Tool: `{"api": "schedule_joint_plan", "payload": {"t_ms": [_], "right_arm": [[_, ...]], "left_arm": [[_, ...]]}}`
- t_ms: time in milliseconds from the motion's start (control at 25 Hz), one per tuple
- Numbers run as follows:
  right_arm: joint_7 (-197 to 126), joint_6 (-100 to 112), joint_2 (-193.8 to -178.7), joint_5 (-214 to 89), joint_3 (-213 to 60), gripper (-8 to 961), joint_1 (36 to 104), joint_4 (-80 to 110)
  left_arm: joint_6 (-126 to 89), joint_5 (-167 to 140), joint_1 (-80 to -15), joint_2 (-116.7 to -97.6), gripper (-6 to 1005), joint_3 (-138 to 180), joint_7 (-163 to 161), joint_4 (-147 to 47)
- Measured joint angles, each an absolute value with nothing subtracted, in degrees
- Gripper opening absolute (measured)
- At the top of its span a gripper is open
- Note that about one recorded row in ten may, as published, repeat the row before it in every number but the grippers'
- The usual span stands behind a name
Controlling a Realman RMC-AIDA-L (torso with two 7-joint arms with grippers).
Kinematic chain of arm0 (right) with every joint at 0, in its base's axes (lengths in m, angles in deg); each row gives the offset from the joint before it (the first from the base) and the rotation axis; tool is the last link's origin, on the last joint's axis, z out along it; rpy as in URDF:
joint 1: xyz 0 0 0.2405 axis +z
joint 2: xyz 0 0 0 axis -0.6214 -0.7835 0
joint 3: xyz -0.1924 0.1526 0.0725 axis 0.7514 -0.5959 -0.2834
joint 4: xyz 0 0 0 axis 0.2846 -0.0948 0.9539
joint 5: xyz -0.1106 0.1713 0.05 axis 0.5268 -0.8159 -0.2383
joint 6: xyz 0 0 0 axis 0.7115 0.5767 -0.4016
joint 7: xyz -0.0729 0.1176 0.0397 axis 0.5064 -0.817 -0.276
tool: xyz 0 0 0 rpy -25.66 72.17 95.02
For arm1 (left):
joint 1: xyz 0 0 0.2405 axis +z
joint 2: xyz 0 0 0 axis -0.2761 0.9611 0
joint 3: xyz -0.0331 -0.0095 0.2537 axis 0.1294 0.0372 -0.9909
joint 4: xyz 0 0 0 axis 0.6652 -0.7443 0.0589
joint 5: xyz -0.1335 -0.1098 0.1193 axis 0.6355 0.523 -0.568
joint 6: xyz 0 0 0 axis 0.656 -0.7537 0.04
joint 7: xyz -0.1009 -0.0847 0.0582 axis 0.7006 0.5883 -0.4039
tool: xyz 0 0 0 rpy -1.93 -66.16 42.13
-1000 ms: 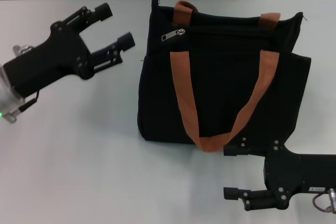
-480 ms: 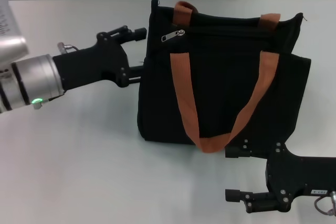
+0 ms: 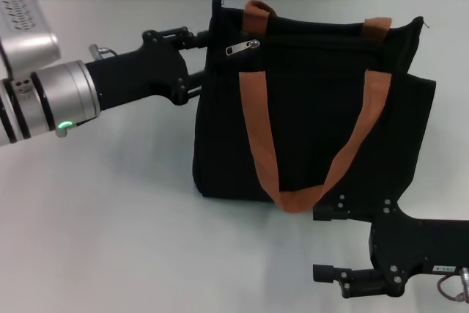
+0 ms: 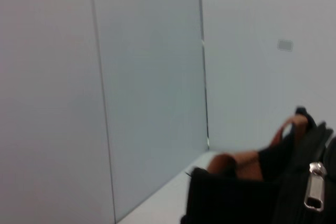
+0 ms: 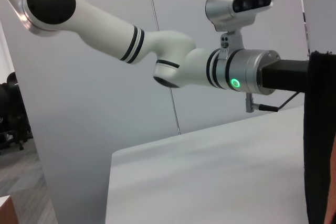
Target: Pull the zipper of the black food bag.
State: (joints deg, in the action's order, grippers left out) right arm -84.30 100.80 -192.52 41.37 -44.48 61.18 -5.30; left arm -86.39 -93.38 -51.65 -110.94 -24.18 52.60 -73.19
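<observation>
Nearest the robot, the right black gripper (image 3: 326, 242) sits low on the plain white table (image 3: 110, 225), fingers spread apart and holding nothing, its upper finger just beside the bottom loop of the rust-orange webbing handle (image 3: 293, 197). Its position matches the frame half a second ago.

Beyond it lies the large squarish black fabric food bag (image 3: 308, 100), upright on the table with its opening edge uppermost; its contents cannot be seen, the mouth being closed along the black zipper line. A second orange handle (image 3: 256, 14) stands up at the far edge.

The small silver metal zipper pull tab (image 3: 241, 48) lies on the bag's far left corner, tilted slightly. In the left wrist view the same tab (image 4: 314, 188) hangs close to the camera against the black fabric (image 4: 236, 203).

The left black gripper (image 3: 199, 55) is at the bag's left edge, fingers open (one above, one below), tips touching or nearly touching the fabric, just beside the zipper pull but not on it. Compared with half a second ago, this gripper has advanced toward the far corner of the bag, closer to the pull.
</observation>
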Motion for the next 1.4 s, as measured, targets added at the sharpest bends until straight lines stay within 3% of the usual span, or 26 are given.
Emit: {"api": "schedule_joint_plan", "payload": {"t_ms": [240, 400, 600, 1200, 1280, 1400], "right_arm": [[-84.3, 101.8, -192.54, 40.2, -44.6, 733, 61.2, -4.5], [-85.6, 108.0, -192.54, 36.1, -45.1, 729, 61.4, -3.6], [-96.8, 115.3, -192.41, 28.7, -45.2, 723, 63.7, -3.3], [-134.7, 106.8, -191.61, 22.0, -44.9, 706, 71.7, -16.1], [-139.4, 104.7, -190.48, 22.3, -44.6, 704, 73.7, -18.1], [-141.6, 104.2, -189.96, 22.4, -44.5, 701, 75.2, -18.5]], "left_arm": [[-91.5, -89.3, -49.1, -110.89, 502, -24.1, 52.5, -73.5], [-94.7, -88.9, -48.2, -110.97, 264, -24.5, 52.5, -73.2], [-99.4, -87.4, -47.4, -111.11, 51, -24.5, 52.4, -72.5], [-99.6, -86.9, -47.2, -111.0, 33, -24.6, 50.9, -72.1], [-99.5, -86.9, -47.4, -111.01, 35, -24.6, 50.9, -72.1], [-99.5, -86.9, -47.5, -111.05, 38, -24.7, 50.9, -72.1]]}}
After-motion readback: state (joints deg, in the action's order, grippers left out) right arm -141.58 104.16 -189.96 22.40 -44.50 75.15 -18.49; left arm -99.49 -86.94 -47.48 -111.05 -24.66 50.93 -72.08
